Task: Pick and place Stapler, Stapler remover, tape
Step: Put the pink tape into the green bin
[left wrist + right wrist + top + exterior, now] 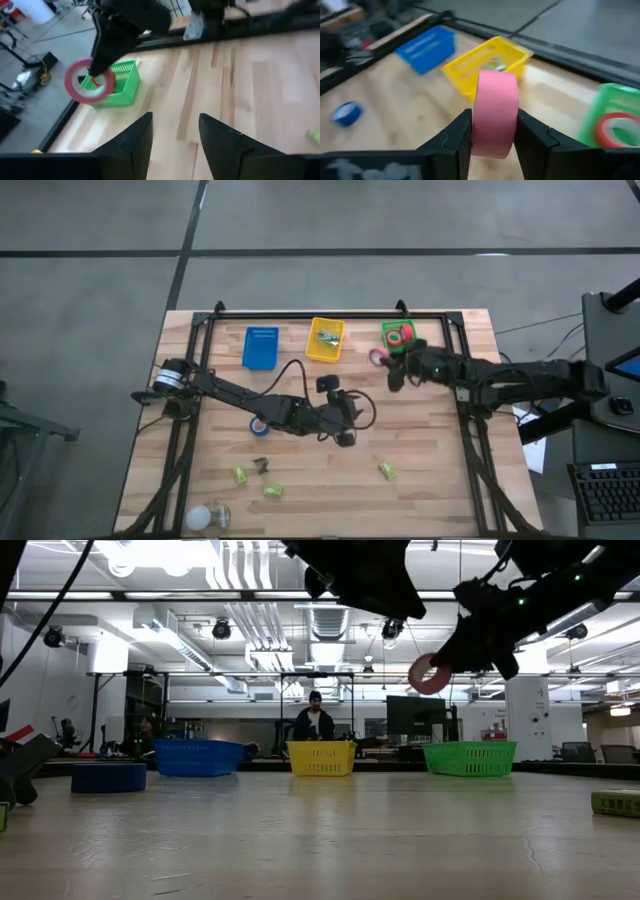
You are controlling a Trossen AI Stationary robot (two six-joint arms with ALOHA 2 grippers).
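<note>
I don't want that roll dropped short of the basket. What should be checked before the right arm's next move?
1. Grip: right gripper fingers clamp the pink tape roll on both sides: ok.
2. Roll lifted off the table: ok.
3. Roll over the green basket: not ok, it hangs beside it.
4. Room in the basket: two red rolls inside, space beside them: ok.
5. Left gripper out of the way, mid-table, open: ok.
</note>
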